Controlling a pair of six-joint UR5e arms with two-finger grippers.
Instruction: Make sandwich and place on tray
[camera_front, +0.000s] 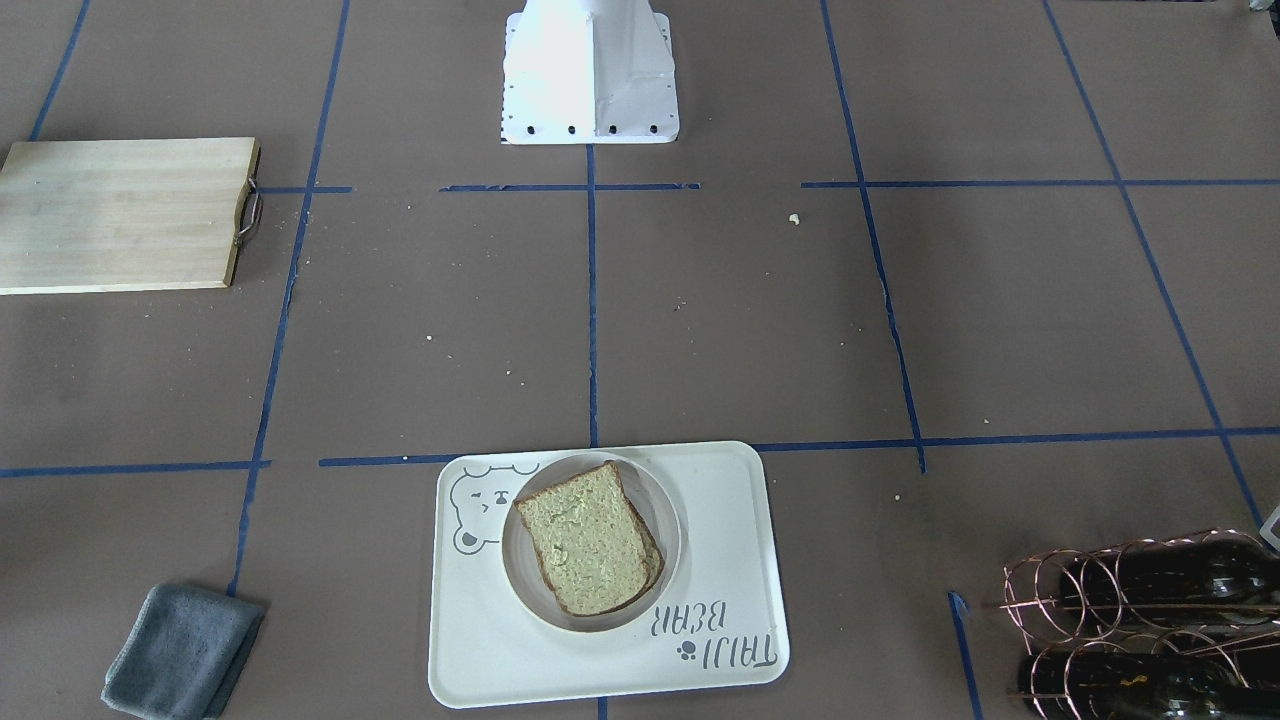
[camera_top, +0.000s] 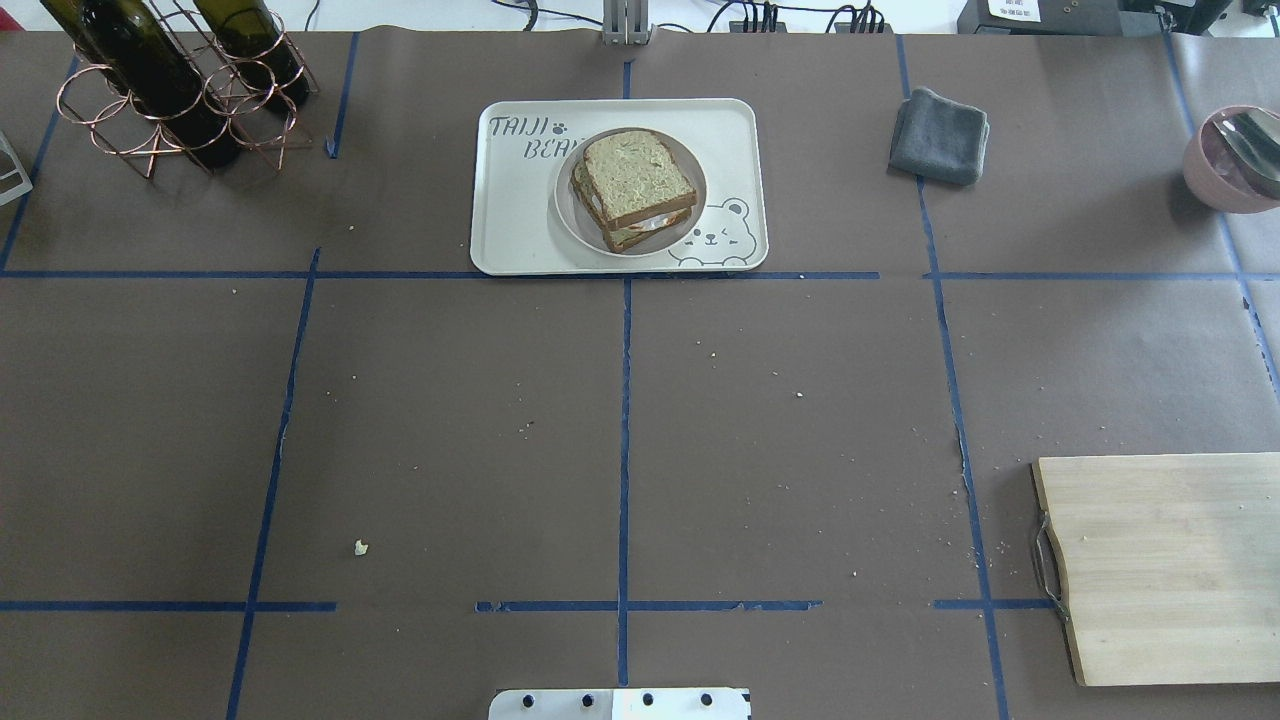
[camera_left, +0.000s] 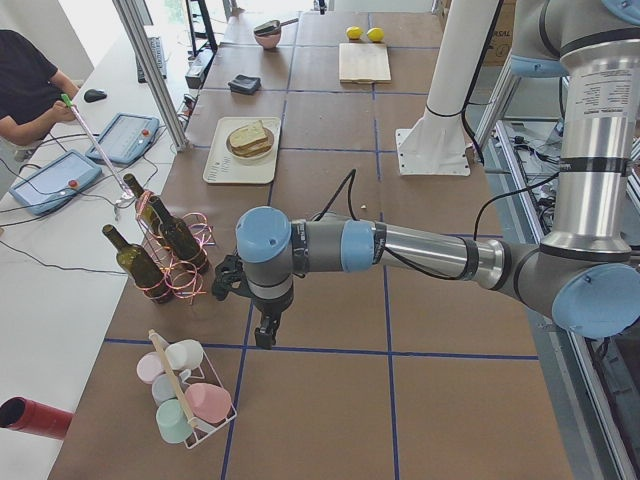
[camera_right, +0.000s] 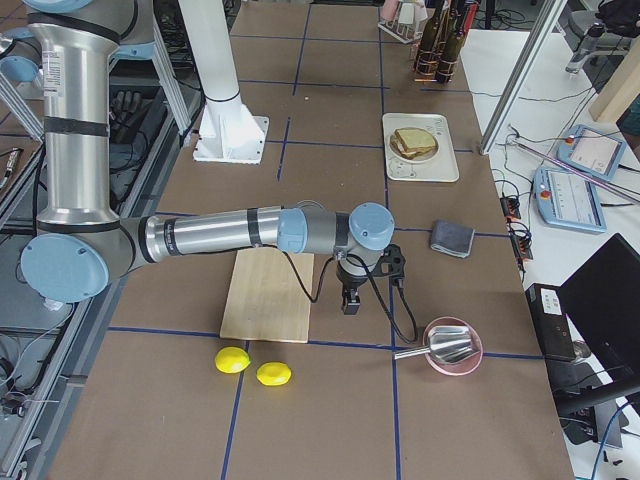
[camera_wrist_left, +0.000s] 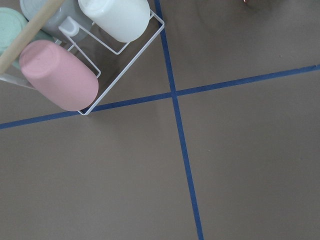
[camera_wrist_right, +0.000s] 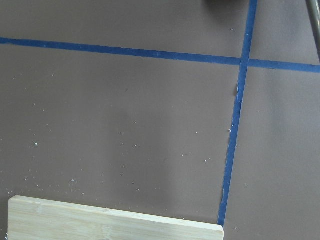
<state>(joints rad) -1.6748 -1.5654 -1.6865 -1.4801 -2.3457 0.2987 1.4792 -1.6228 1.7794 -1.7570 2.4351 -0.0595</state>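
The sandwich (camera_top: 635, 180) is two stacked bread slices with a bit of white egg (camera_top: 655, 222) showing between them. It lies on a small round white plate (camera_front: 668, 520) on the cream tray (camera_top: 520, 220) at the table's far middle; the tray also shows in the front-facing view (camera_front: 720, 640). The left gripper (camera_left: 262, 335) hangs over the table's left end, near the cup rack, far from the tray. The right gripper (camera_right: 350, 305) hangs beside the cutting board. Both show only in the side views, so I cannot tell whether they are open or shut.
A wooden cutting board (camera_top: 1170, 560) lies at the near right and a grey cloth (camera_top: 940, 135) at the far right. A pink bowl (camera_top: 1235, 160) sits at the right edge. A copper rack with wine bottles (camera_top: 170, 80) stands far left. A cup rack (camera_left: 185, 395) and two lemons (camera_right: 255, 367) lie at the table ends.
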